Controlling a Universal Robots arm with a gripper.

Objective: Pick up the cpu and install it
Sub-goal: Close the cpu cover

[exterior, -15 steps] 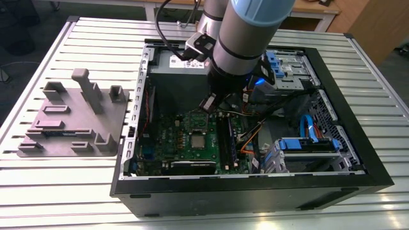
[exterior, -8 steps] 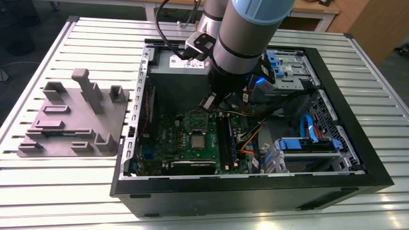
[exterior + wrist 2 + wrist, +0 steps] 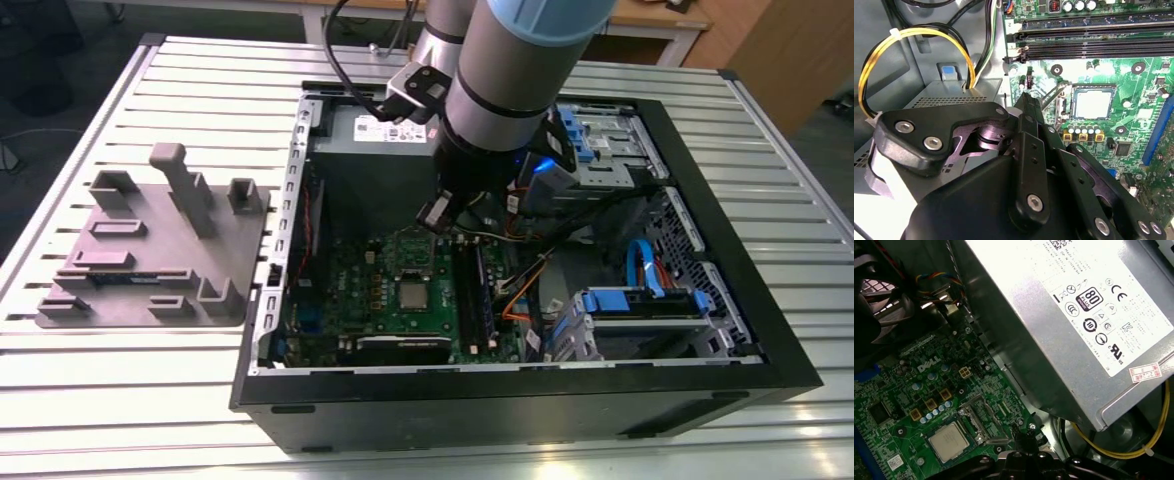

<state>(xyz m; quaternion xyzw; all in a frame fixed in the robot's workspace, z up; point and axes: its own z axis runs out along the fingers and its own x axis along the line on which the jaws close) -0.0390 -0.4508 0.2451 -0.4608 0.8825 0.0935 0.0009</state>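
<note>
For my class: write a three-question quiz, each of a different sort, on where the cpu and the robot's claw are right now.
1. True or false: the cpu sits in the socket on the green motherboard.
2. The claw is: A) gripping the cpu, B) beside the socket, holding nothing visible, C) over the grey fixture.
3. Fill in: the motherboard lies inside the open computer ____.

Key: 1 true; 2 B; 3 case.

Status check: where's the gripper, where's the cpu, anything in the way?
Gripper above the motherboard, carrying nothing. Cpu in its socket, apart from the fingers. Nothing on top of it.
</note>
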